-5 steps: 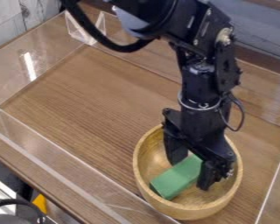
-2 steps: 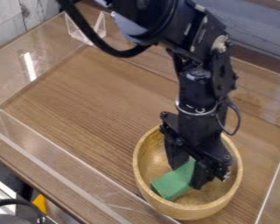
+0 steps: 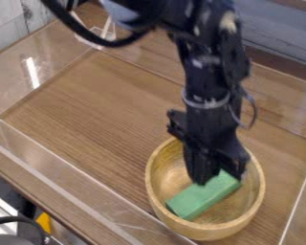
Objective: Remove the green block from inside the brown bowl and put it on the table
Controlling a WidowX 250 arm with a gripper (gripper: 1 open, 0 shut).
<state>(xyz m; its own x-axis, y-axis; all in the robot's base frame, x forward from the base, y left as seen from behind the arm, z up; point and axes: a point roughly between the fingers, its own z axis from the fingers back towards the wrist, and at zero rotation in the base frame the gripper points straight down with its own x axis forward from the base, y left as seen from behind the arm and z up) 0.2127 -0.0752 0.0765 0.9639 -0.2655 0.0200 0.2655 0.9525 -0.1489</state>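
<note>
Camera: The block [image 3: 198,201] lies inside the bowl [image 3: 153,187], which keeps it off the table [image 3: 85,120]. The gripper [image 3: 209,172] reaches over it, seemingly for a grasp; its fingers are closed, but whether they pinch the block I cannot tell.

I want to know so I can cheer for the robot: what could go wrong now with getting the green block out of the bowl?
The gripper is down at the green block, but most of the block sticks out past it, so it might tip or slip when lifted. The block lies inside the thick rim of the brown bowl, so it could bump that rim, and the bowl might slide.
</note>
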